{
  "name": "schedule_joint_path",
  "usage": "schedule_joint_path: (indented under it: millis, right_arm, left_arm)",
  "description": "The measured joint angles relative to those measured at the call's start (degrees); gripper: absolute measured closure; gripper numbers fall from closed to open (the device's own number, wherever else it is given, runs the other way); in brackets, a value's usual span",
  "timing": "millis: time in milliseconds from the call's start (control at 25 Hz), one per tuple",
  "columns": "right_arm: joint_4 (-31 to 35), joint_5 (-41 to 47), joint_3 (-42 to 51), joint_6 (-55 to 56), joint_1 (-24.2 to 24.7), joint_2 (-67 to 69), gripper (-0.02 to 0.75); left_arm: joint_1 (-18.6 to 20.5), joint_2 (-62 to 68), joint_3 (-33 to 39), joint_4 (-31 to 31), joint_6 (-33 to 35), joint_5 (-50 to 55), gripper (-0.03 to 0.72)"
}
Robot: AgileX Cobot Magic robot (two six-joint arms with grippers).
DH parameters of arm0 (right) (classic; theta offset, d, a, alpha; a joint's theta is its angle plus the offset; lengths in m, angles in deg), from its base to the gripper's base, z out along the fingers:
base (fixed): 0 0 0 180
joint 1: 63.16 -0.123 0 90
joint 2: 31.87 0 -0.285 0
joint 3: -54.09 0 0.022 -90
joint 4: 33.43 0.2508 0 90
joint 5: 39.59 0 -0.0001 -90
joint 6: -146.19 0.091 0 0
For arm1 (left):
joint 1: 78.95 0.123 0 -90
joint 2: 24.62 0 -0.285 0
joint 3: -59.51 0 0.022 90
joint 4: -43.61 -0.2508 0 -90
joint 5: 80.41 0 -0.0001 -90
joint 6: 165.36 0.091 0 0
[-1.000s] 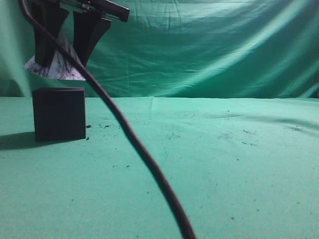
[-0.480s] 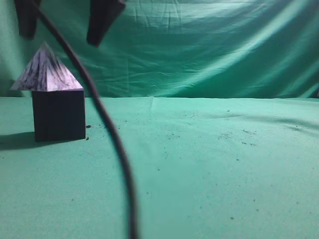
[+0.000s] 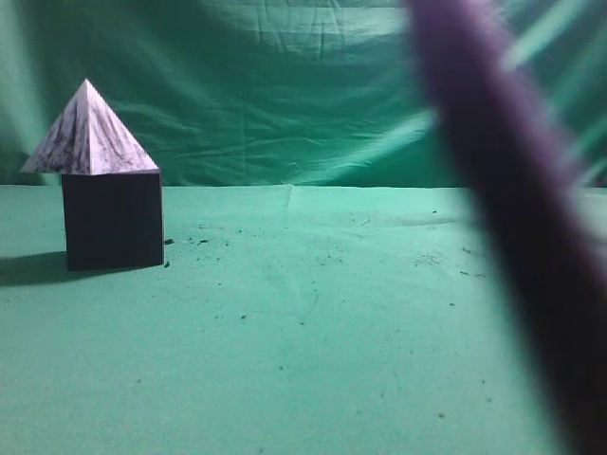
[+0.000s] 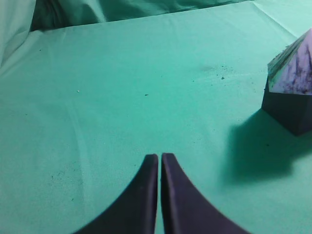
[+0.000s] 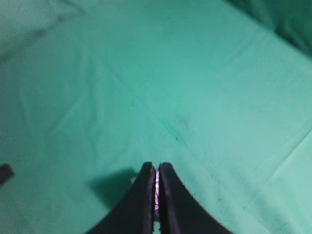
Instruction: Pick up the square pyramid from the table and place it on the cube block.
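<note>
On top of the cube block [image 3: 113, 219] sits the square pyramid [image 3: 89, 133], upright, its pale marbled base touching the cube's dark upper face and overhanging it on the left, apex pointing straight up. The cube stands on the table [image 3: 313, 332], a wrinkled green cloth dotted with dark crumbs, at the far left of the exterior view, casting a shadow to its left. Right of the cube, a thick blurred dark purplish band [image 3: 512, 218] slants across the exterior view very close to the lens; what it is cannot be told.

From the left wrist view, the cube [image 4: 290, 111] and pyramid [image 4: 293, 68] appear at the right edge, well apart from the left gripper [image 4: 159, 161], whose two dark curved fingers are pressed together with only a hairline gap and nothing between them. The right gripper [image 5: 156, 170] hangs over bare cloth with its fingers likewise closed together; a thin pale sliver shows in the seam between them, too small to identify. No writing, brand or label is legible on the blocks, the cloth or the grippers.
</note>
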Motion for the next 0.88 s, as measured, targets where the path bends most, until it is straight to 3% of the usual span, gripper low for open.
schedule_joint_path:
  millis: [200, 440, 640, 880]
  right_arm:
    - [0.3, 0.8, 3.0, 0.2, 0.0, -12.3, 0.738]
    - [-2.6, 1.3, 15.8, -0.2, 0.0, -26.9, 0.738]
    - [-2.9, 0.5, 31.0, -0.2, 0.0, -38.6, 0.738]
    - [-2.9, -8.9, 51.4, -0.2, 0.0, -56.4, 0.738]
  left_arm:
    - [0.0, 0.0, 0.0, 0.0, 0.0, 0.0, 0.688]
    - [0.0, 0.0, 0.0, 0.0, 0.0, 0.0, 0.688]
    - [0.0, 0.0, 0.0, 0.0, 0.0, 0.0, 0.688]
    - [0.0, 0.0, 0.0, 0.0, 0.0, 0.0, 0.688]
